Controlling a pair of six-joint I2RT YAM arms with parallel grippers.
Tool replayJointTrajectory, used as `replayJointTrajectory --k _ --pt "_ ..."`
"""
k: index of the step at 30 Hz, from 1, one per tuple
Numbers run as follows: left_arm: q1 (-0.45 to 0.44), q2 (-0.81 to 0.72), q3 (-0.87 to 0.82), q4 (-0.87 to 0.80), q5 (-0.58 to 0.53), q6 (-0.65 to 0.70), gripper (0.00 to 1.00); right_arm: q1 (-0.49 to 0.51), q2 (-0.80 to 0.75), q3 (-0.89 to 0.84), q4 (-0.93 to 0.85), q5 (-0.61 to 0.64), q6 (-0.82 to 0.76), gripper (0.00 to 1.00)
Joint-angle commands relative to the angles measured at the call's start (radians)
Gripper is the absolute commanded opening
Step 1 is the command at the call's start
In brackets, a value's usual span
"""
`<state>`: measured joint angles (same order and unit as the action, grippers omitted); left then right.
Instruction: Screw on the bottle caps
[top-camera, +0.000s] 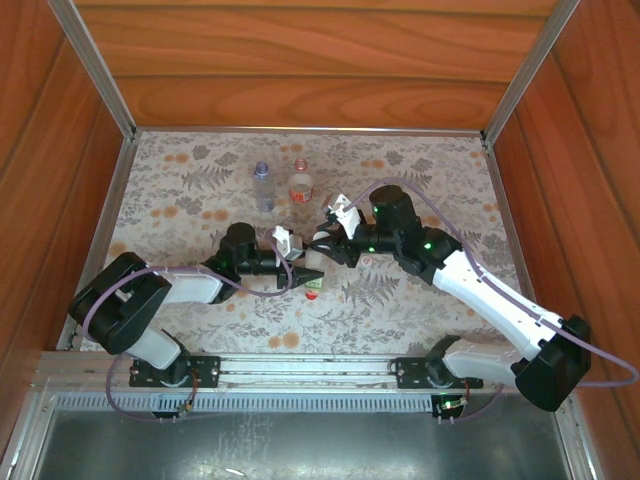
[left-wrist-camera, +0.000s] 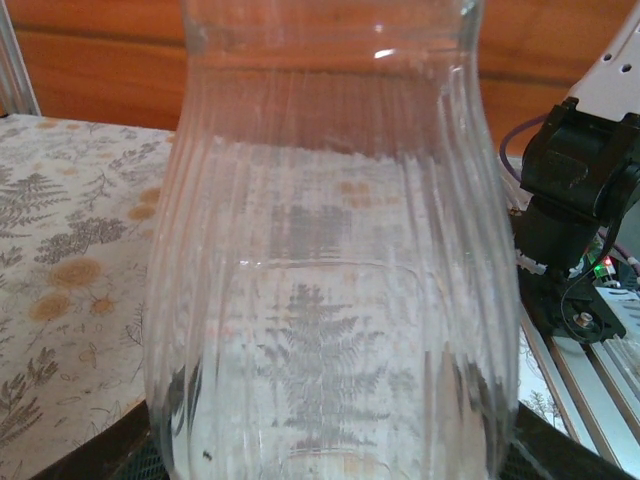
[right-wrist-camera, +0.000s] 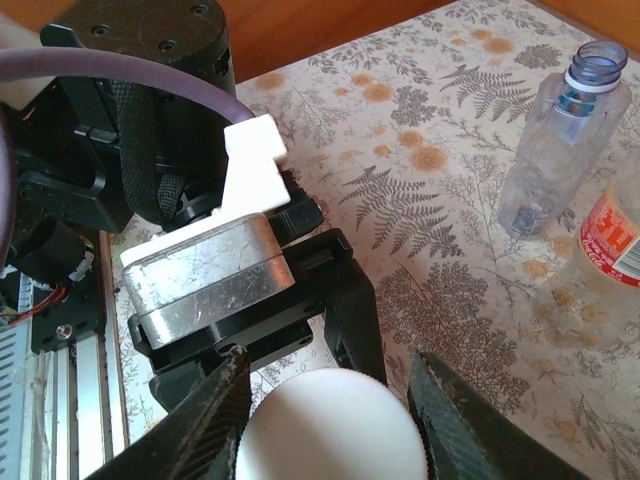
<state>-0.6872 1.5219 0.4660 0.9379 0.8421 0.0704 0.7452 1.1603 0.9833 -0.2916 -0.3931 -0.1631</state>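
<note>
while wood walls (top-camera: 300, 60) ring fern-print table (top-camera: 420, 300), left tool (top-camera: 297, 272) grips bottle (left-wrist-camera: 330, 280), right tool (right-wrist-camera: 325, 400) cap (right-wrist-camera: 335, 435).

No words to read
The red-label bottle (right-wrist-camera: 610, 240) has white marks on it, but they are too blurry to read.

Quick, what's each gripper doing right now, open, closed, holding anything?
Left gripper: closed on the clear bottle.
Right gripper: closed on the white cap.
</note>
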Motion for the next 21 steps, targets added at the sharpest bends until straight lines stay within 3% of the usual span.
replayJointTrajectory --k 1,7,9,14,21 --pt "0.007 -0.014 0.016 0.012 0.028 0.013 0.56 -0.007 0.005 0.022 -0.001 -0.001 -0.003 0.38" --pt "0.010 0.000 0.020 0.012 -0.046 0.020 0.56 -0.007 0.004 0.022 0.017 0.026 0.030 0.30" --pt "0.007 -0.009 0.014 0.012 -0.172 0.026 0.56 -0.007 0.016 0.023 0.043 0.117 0.097 0.27" --pt "-0.068 -0.020 0.023 0.014 -0.637 0.078 0.56 0.004 0.072 0.006 0.116 0.282 0.284 0.27" --pt "-0.205 0.012 0.081 0.016 -1.035 0.153 0.56 0.078 0.091 -0.038 0.189 0.620 0.486 0.24"
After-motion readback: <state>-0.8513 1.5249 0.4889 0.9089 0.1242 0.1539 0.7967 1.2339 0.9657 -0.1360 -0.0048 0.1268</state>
